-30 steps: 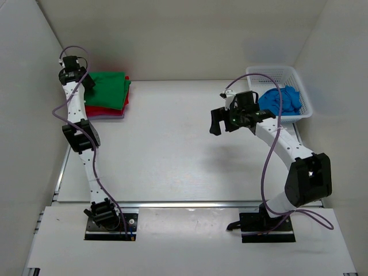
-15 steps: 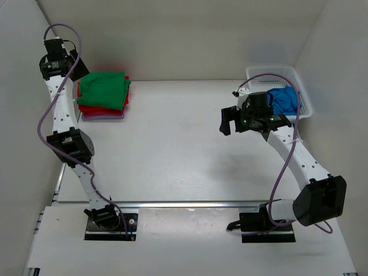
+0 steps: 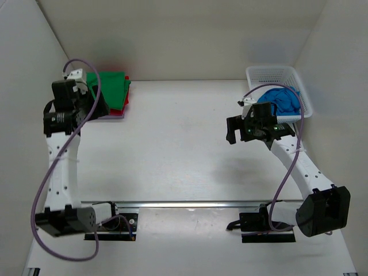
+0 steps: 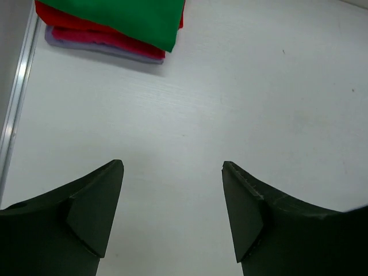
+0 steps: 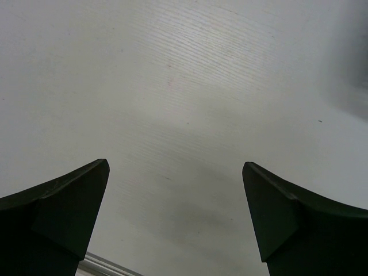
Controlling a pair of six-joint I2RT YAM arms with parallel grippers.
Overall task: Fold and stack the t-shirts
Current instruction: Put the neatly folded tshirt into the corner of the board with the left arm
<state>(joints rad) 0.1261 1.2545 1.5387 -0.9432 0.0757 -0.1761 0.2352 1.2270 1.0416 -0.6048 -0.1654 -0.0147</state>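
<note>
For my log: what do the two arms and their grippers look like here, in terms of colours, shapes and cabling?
The left arm and right arm look alike: white tube-like links with chunky black joint housings. A purple cable loops loosely along each arm. The left gripper and right gripper have matte black, wedge-shaped fingers tapering to blunt tips.

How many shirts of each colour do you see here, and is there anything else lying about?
Green shirt: 1, top of the stack
Red shirt: 1, under it
Crimson shirt: 1, under the red one
Pale pinkish shirt: 1, at the bottom
Blue shirt: 1, crumpled in the basket
White mesh basket: 1
Total: 6 things, 5 of them shirts, counting each colour band in the stack as one shirt.
</note>
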